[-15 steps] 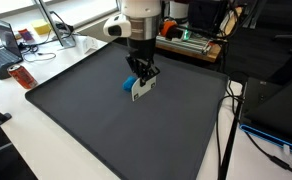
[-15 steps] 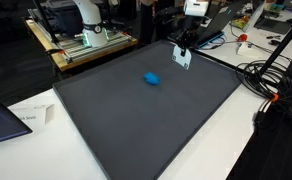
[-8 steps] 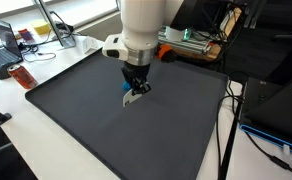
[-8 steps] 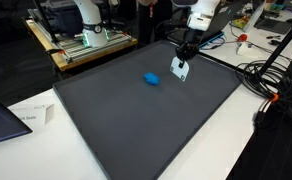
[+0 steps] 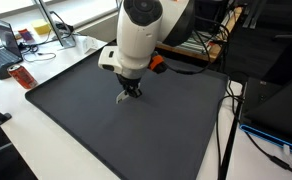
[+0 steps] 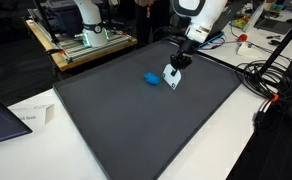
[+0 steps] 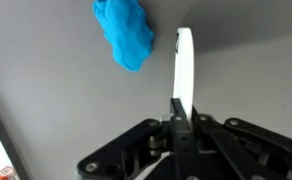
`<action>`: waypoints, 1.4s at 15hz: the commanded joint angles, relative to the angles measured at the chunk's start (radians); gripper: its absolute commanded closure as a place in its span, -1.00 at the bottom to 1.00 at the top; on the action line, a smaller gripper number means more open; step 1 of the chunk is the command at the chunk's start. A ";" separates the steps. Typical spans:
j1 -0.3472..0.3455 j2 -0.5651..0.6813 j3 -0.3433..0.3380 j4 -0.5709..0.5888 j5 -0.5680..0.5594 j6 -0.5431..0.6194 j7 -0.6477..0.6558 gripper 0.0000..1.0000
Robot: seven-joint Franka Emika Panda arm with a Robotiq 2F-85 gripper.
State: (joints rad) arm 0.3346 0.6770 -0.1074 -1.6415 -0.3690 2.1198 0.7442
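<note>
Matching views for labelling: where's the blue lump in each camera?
Exterior view: blue lump near picture centre, just left of the white piece.
Exterior view: not visible; the arm covers that spot.
Wrist view: top, left of centre.
Shared landmark: the tool shut on the white piece, seen in all three.

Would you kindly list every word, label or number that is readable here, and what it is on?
No text can be read.
The paper by the mat: print too small to read.
The white piece in the gripper: black marks.
The blue lump: no marks.
</note>
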 commanded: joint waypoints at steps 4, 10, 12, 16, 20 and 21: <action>0.020 0.061 -0.026 0.074 -0.071 -0.098 0.044 0.98; -0.017 0.040 0.017 0.092 -0.004 -0.154 -0.003 0.98; -0.040 0.013 0.036 0.096 0.038 -0.161 -0.027 0.98; -0.112 -0.042 0.075 0.104 0.163 -0.161 -0.139 0.98; -0.209 -0.078 0.105 0.104 0.285 -0.147 -0.379 0.98; -0.233 -0.082 0.111 0.108 0.313 -0.154 -0.431 0.98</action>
State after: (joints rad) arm 0.1723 0.6180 -0.0278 -1.5367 -0.1404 1.9812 0.4569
